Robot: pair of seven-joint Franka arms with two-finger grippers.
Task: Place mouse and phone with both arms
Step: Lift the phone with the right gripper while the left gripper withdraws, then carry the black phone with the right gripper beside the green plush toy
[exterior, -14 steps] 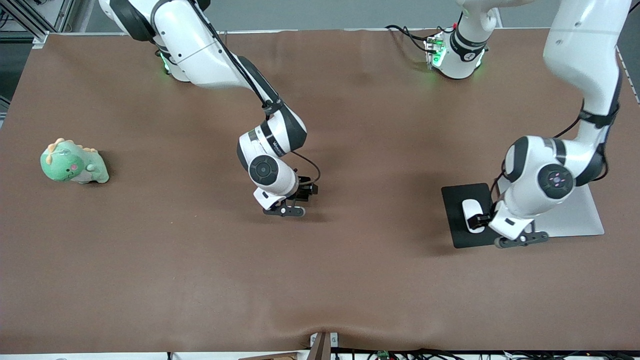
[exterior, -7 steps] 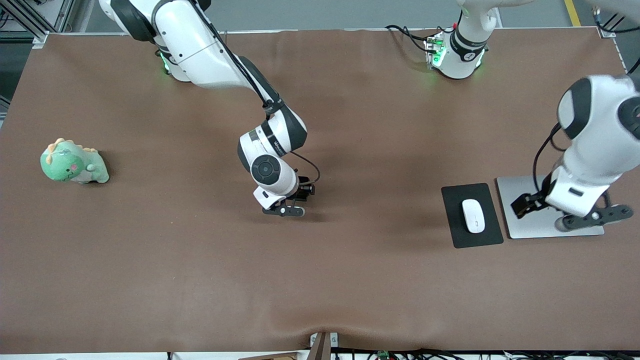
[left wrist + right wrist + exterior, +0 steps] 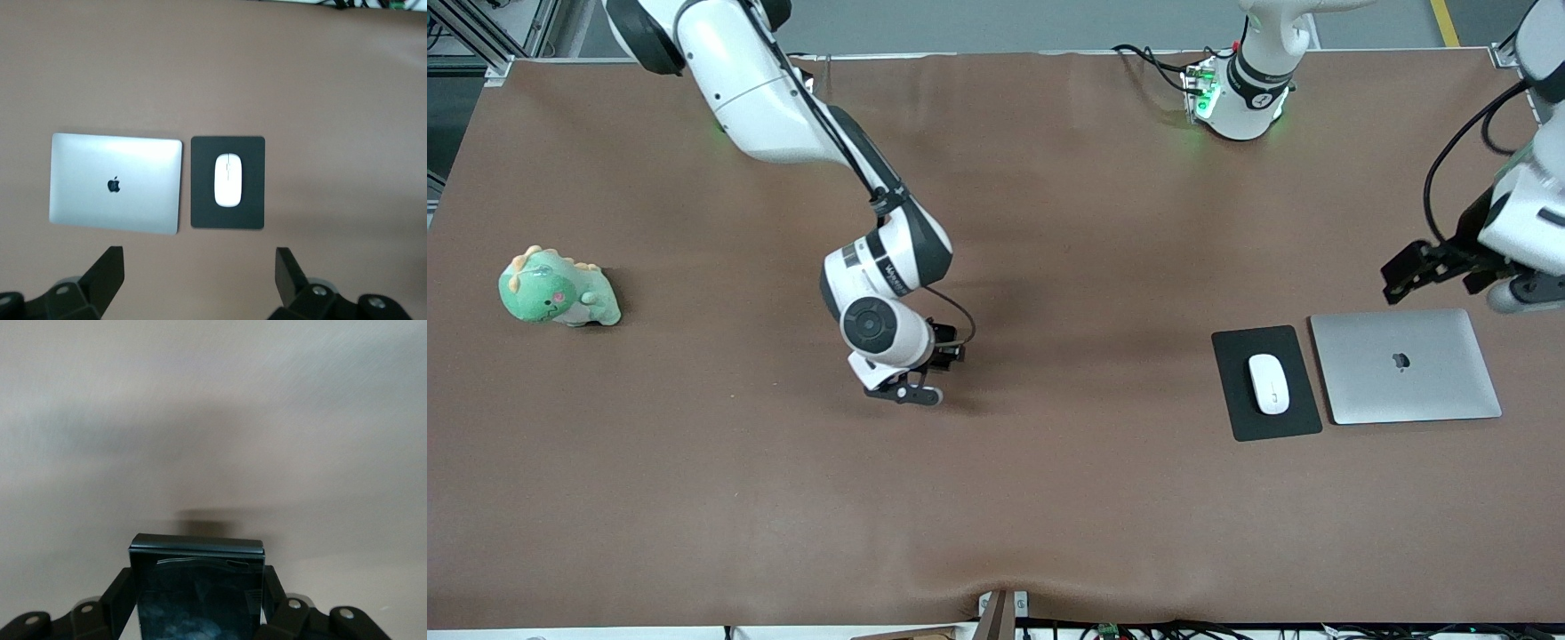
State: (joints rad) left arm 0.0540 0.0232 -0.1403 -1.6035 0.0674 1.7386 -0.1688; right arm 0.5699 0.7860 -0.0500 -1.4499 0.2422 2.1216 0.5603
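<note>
The white mouse (image 3: 1269, 383) lies on a black mat (image 3: 1240, 418) toward the left arm's end of the table; both also show in the left wrist view, the mouse (image 3: 228, 180) on the mat (image 3: 203, 210). My left gripper (image 3: 1408, 269) is open and empty, raised over the table beside the laptop's edge that faces the robot bases; its fingers (image 3: 107, 270) stand wide apart. My right gripper (image 3: 943, 348) hangs low over the middle of the table, shut on the black phone (image 3: 197, 583), which stands upright between its fingers (image 3: 117, 593).
A closed silver laptop (image 3: 1405, 366) lies beside the mat, toward the left arm's end; it also shows in the left wrist view (image 3: 115, 185). A green plush dinosaur (image 3: 558, 290) sits near the right arm's end. Brown cloth covers the table.
My left gripper rose high above the table and moved slightly sideways. My right gripper shifted slightly toward its own end with the phone.
</note>
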